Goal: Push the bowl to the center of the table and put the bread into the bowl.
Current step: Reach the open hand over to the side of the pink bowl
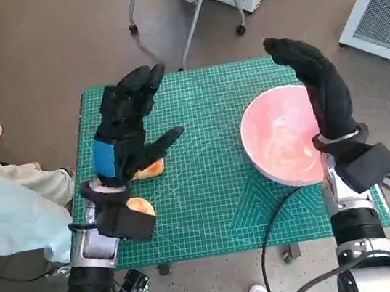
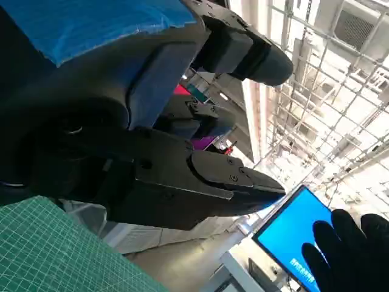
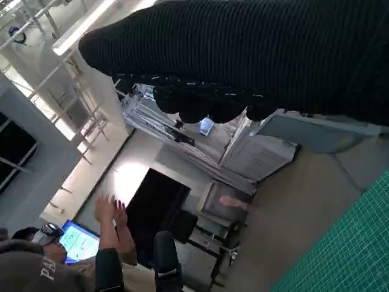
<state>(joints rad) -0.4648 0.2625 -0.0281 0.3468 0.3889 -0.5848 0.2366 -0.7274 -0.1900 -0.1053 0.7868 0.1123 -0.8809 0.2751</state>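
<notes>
The pink bowl (image 1: 279, 141) stands on the right side of the green mat (image 1: 211, 202), short of the table's middle. An orange-brown piece of bread (image 1: 152, 170) lies on the left part of the mat, half hidden under my left hand (image 1: 125, 131). A second piece (image 1: 141, 206) shows beside that wrist. The left hand is lifted above the mat with its fingers spread and holds nothing. My right hand (image 1: 322, 90) stands upright over the bowl's right rim, fingers stretched out, empty. Neither wrist view shows bowl or bread.
A wheeled chair base (image 1: 183, 15) and white cabinets (image 1: 380, 8) stand beyond the table's far edge. A person's legs (image 1: 19, 194) are close to the left edge. In the right wrist view a person (image 3: 73, 261) raises both hands near a screen.
</notes>
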